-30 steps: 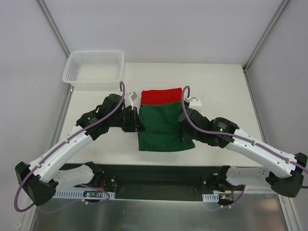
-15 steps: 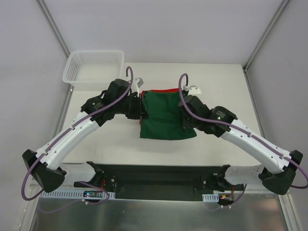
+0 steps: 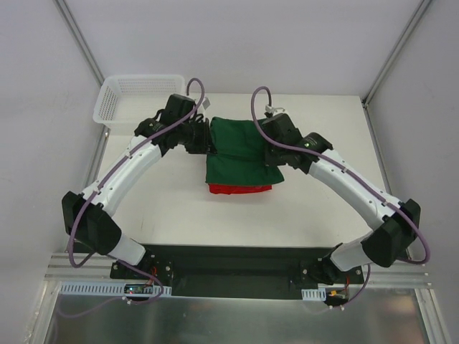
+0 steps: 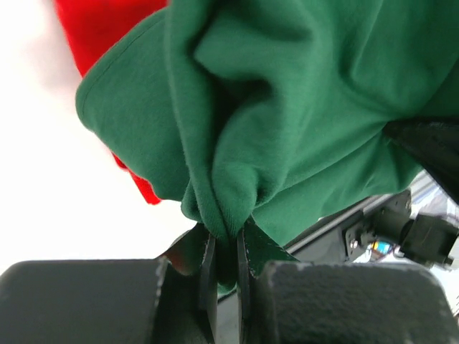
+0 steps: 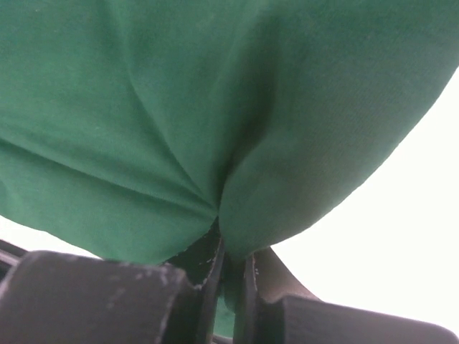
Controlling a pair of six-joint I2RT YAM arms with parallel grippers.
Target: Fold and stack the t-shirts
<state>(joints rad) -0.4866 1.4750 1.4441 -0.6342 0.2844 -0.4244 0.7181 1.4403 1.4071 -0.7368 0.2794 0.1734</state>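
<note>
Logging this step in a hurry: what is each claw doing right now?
Left claw: closed, holding the green t-shirt.
Right claw: closed, holding the same green t-shirt.

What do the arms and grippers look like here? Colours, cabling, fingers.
Both match. Left arm and right arm: white links, black joint housings. A purple cable runs outside each arm. Left gripper and right gripper: matte black, grainy bodies with two thin, flat black fingers. No markings visible.
</note>
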